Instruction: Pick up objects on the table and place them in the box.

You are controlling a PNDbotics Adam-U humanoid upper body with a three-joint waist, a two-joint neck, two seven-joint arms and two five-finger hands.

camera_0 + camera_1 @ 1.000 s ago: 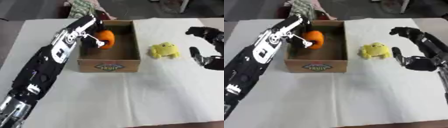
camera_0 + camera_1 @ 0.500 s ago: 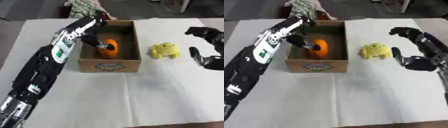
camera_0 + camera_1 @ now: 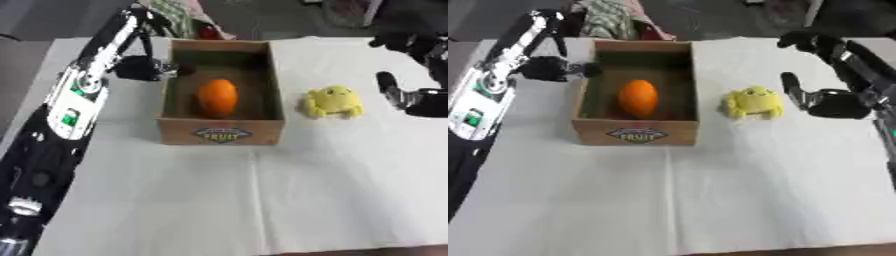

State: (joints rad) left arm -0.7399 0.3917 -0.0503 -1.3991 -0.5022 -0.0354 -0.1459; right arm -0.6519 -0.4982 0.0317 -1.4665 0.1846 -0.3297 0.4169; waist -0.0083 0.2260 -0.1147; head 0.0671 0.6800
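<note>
An orange fruit (image 3: 217, 97) lies alone inside the brown cardboard box (image 3: 222, 134), near its middle. My left hand (image 3: 147, 68) hovers just outside the box's left wall, fingers relaxed, holding nothing. A yellow plush toy (image 3: 332, 102) sits on the white cloth to the right of the box. My right hand (image 3: 826, 99) hangs open a little to the right of the toy, thumb and fingers spread wide, not touching it.
The white cloth covers the table (image 3: 262, 200) with wide room in front of the box. Striped fabric (image 3: 610, 20) lies beyond the box's far edge. Dark chair parts stand at the back right.
My left hand has let go of the orange and pulled out over the box's left wall. The orange now rests in the box. The right hand has moved up slightly.
</note>
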